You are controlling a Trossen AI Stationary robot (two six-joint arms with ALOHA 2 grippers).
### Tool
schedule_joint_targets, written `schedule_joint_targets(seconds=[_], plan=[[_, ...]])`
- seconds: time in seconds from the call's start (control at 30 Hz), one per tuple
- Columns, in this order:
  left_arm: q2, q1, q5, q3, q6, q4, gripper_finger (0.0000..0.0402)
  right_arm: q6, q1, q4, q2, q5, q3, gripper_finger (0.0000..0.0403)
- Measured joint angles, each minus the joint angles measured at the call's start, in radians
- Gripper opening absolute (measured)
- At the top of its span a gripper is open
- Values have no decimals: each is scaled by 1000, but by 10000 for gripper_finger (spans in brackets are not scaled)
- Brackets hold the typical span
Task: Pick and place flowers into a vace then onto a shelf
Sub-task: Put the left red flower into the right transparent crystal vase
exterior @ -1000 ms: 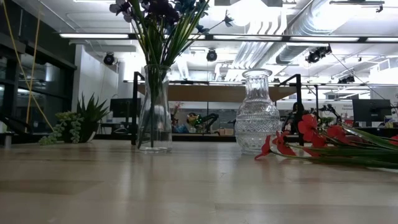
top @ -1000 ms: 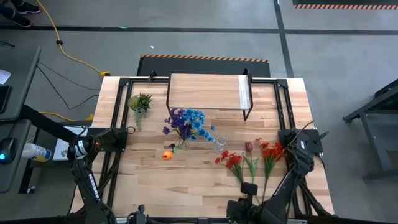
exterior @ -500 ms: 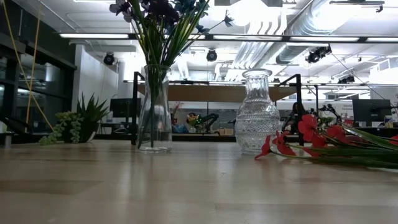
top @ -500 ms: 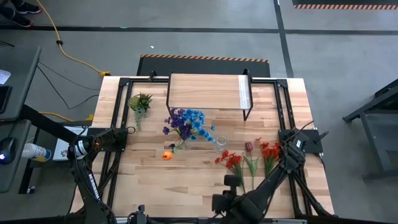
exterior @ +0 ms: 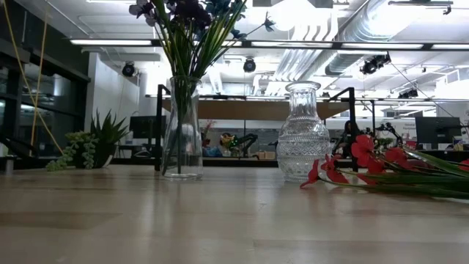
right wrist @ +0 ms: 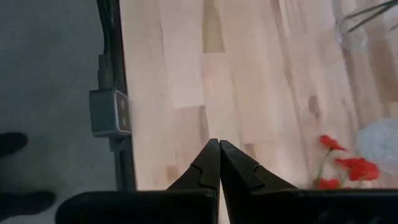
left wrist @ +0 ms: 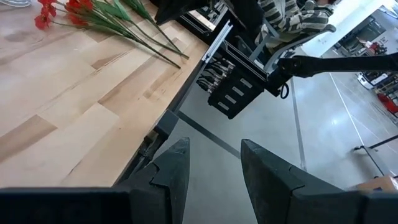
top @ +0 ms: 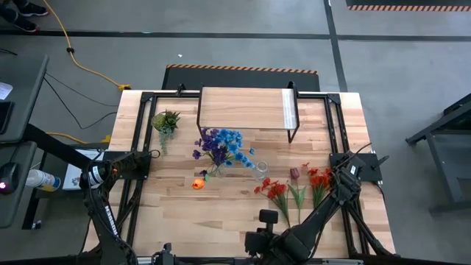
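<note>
the shelf [top: 246,108] stands at the far edge of the table, well beyond both grippers, with nothing on its plank top. ahead of the right gripper [right wrist: 219,163], whose fingers are clenched on nothing near the table's front edge, a tall vase [exterior: 182,128] already holds blue and purple flowers [top: 222,144]; it looks top-heavy and slick, so i would grasp it low on the glass. the empty ribbed vase [exterior: 303,132] beside it seems heavier and fragile. the loose red flowers [top: 297,188] lie flat just ahead and to the right gripper's right: light, floppy, best pinched mid-stem. the left gripper [left wrist: 211,163] hangs off the table's front edge, parted and empty. only the low view shows the vases' shapes; only the high view shows the small orange bloom [top: 197,184].
</note>
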Motion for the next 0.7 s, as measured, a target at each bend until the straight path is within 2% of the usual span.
schedule_joint_targets(seconds=[0.1,0.27,0.33,0.43,0.53,0.7], plan=[[0,0,16,0,1,0,177,15,-1,32,17,-24,-18,0],[0,0,41,0,-2,2,177,56,6,179,2,-99,-201,0],[0,0,46,0,-8,2,177,99,9,194,-36,-89,-277,0],[0,0,50,0,-17,0,177,155,16,206,-144,-5,-393,0],[0,0,50,0,-17,-1,177,219,18,255,-285,50,-573,0],[0,0,43,0,-25,-8,177,328,35,515,-574,39,-968,0]])
